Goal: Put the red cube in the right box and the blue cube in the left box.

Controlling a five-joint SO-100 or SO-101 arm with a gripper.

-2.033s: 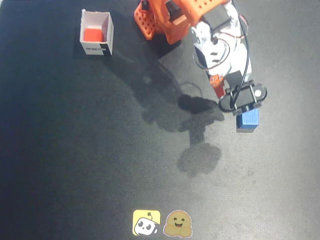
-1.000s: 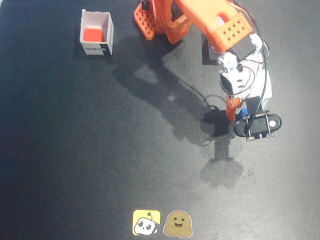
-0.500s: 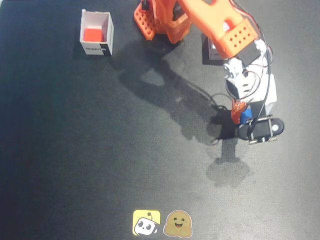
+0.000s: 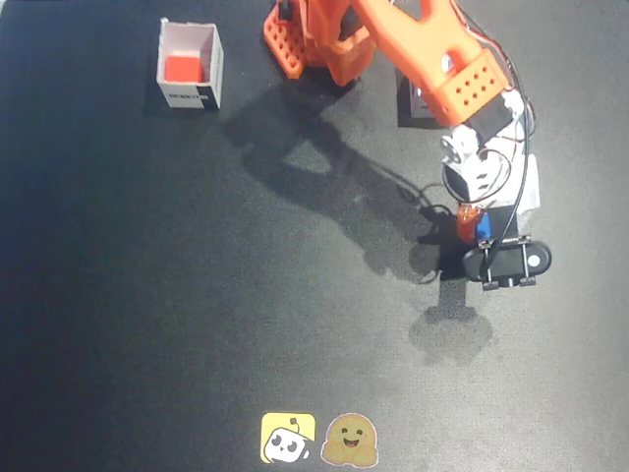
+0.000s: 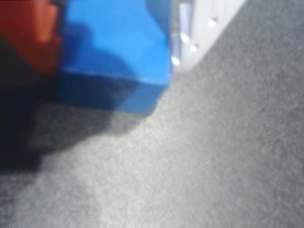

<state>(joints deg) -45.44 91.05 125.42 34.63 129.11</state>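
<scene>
Red cube [image 4: 183, 68] already sits inside the box [image 4: 190, 65] at upper left of the fixed view, so that half looks done. Blue cube [image 4: 484, 228] is clamped in the gripper [image 4: 476, 228]; in the wrist view it fills the top [image 5: 114, 47] between an orange finger [image 5: 28, 33] and a pale one [image 5: 204, 23], apparently still on the mat. Left: carry blue to the other box, partly hidden behind the arm [image 4: 413, 49] at upper right, hard to make out. Surface is a dark, finely textured mat [image 4: 197, 295], bare apart from two stickers [image 4: 319, 439] at the bottom edge. Nothing of the room shows.
</scene>
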